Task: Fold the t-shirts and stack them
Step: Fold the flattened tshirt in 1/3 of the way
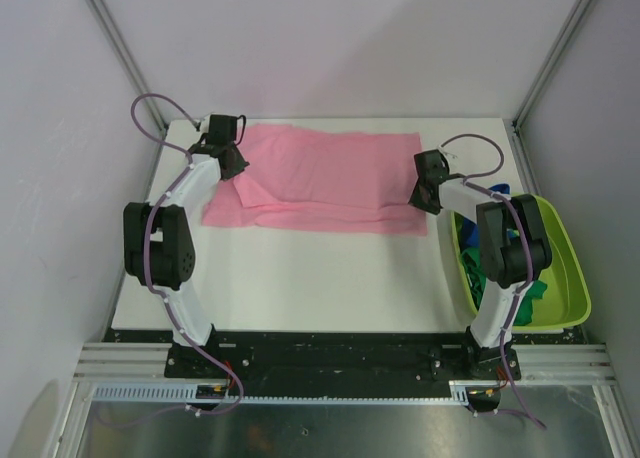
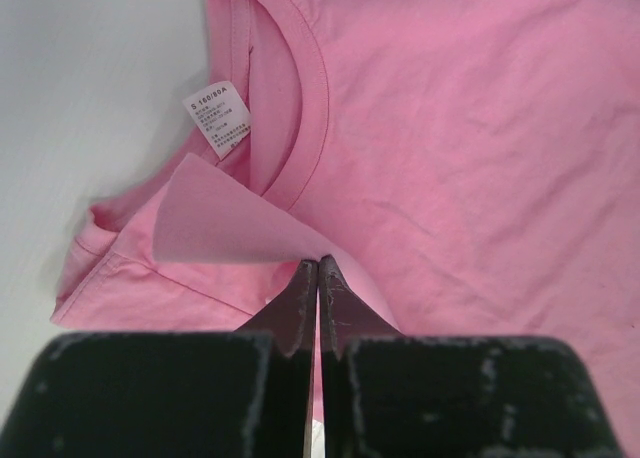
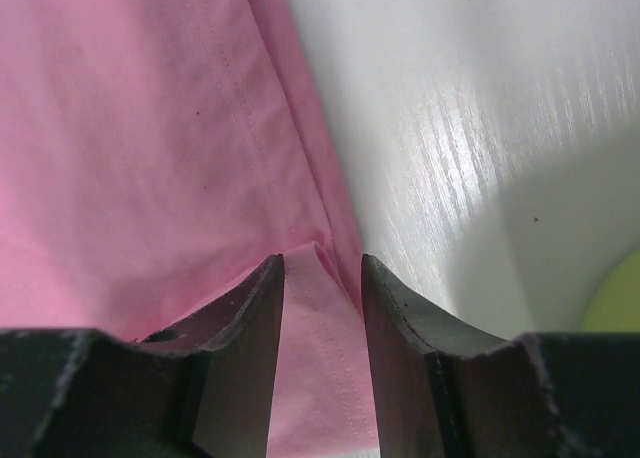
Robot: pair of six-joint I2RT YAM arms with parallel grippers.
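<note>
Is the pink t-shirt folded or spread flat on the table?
Partly folded. The pink t-shirt lies with doubled layers along its near edge, and a flap is turned over beside its collar.

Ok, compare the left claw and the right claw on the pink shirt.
The left claw has its jaws pressed together on a thin fold of the pink t-shirt; the right claw has them apart with cloth in the gap, grip unclear. The left claw sits by the collar and size label; the right claw sits at a stitched edge beside bare table. The left claw is raised and the right claw is down, both on the same shirt.
</note>
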